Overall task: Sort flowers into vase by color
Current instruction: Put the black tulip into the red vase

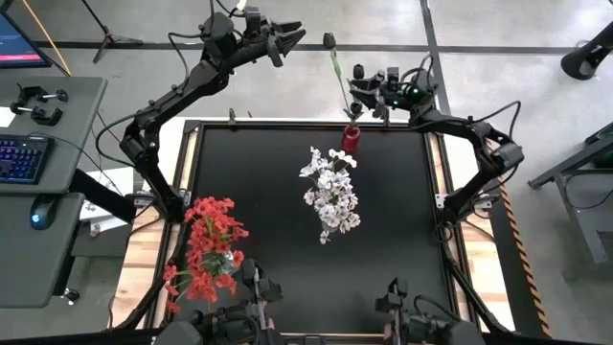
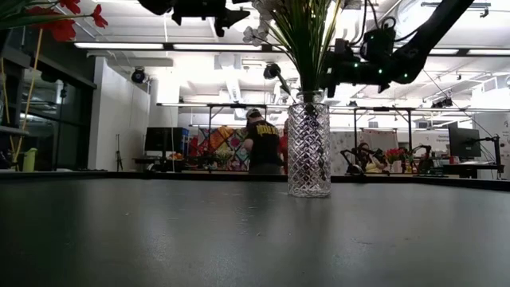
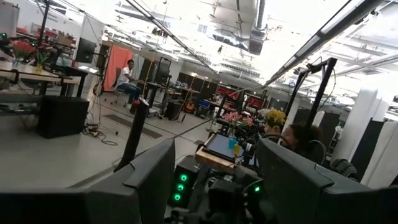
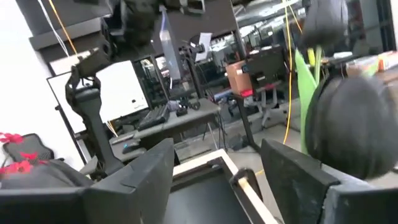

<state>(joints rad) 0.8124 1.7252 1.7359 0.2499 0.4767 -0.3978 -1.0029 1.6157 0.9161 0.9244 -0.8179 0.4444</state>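
Note:
The dark flower (image 1: 329,40) stands tilted, its stem foot in a small red vase (image 1: 351,140) at the table's far edge. Its bloom (image 4: 351,124) shows beside one finger in the right wrist view. My right gripper (image 1: 355,91) is open, level with the middle of the stem and just right of it. The white flowers (image 1: 330,192) stand in a cut-glass vase (image 2: 309,151) at mid-table. The red flowers (image 1: 213,240) stand at the near left corner. My left gripper (image 1: 290,38) is open and raised beyond the far edge, left of the dark bloom.
A desk with a keyboard (image 1: 21,158) and a mouse stands left of the table. The table's wooden frame (image 1: 187,163) runs along its sides. Two more arms' grippers sit at the near edge (image 1: 249,307). A person (image 2: 263,143) stands in the room behind.

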